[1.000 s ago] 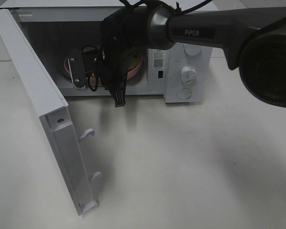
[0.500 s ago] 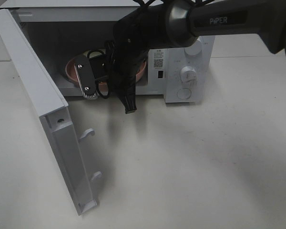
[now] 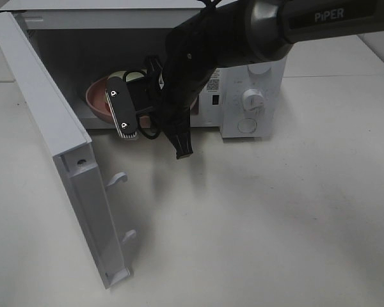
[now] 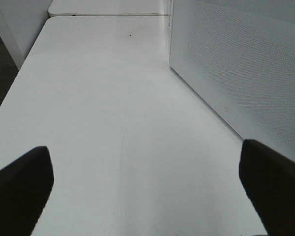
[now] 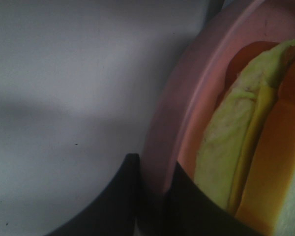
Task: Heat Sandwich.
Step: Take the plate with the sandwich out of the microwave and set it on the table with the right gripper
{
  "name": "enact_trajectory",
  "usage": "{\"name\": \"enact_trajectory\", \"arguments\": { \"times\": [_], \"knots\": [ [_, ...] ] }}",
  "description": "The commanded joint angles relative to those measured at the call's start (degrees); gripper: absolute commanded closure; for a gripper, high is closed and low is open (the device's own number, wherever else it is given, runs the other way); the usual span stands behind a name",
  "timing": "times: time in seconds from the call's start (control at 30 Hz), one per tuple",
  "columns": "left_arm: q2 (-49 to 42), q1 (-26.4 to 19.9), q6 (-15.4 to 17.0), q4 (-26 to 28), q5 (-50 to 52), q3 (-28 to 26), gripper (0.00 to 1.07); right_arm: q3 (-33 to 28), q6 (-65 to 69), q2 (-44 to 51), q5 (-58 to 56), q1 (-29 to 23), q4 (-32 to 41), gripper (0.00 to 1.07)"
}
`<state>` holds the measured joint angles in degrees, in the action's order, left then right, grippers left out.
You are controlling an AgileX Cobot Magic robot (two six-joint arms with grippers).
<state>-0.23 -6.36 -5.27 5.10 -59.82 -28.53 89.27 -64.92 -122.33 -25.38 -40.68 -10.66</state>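
Microwave: plate farther out now.

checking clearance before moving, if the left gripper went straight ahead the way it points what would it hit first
Probably nothing close: ahead of the open left gripper lies bare white table, with the microwave wall alongside, off the line. Beyond the far table edge, depth is unclear.

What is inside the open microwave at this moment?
Inside the microwave a pink plate sits, its rim pinched by the right gripper. The sandwich lies on the plate. The arm covers most of the cavity, so anything else there cannot be seen.
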Motion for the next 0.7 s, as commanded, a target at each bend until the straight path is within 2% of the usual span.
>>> {"name": "enact_trajectory", "arguments": {
  "times": [0.03,0.4,0.53,0.7],
  "knots": [
    [-1.2,-0.2,0.2,0.3,0.5,0.2,0.10,-2.5,0.1,3.0,2.6,0.0,-0.6,1.07],
    [-1.2,-0.2,0.2,0.3,0.5,0.2,0.10,-11.3,-0.4,8.7,11.0,0.0,-0.9,1.07],
    [-1.2,-0.2,0.2,0.3,0.5,0.2,0.10,-17.9,-2.6,12.5,17.7,-0.1,-0.9,1.07],
    [-1.2,-0.2,0.2,0.3,0.5,0.2,0.10,-22.7,-3.3,15.9,22.0,-0.1,-0.9,1.07]
  ]
}}
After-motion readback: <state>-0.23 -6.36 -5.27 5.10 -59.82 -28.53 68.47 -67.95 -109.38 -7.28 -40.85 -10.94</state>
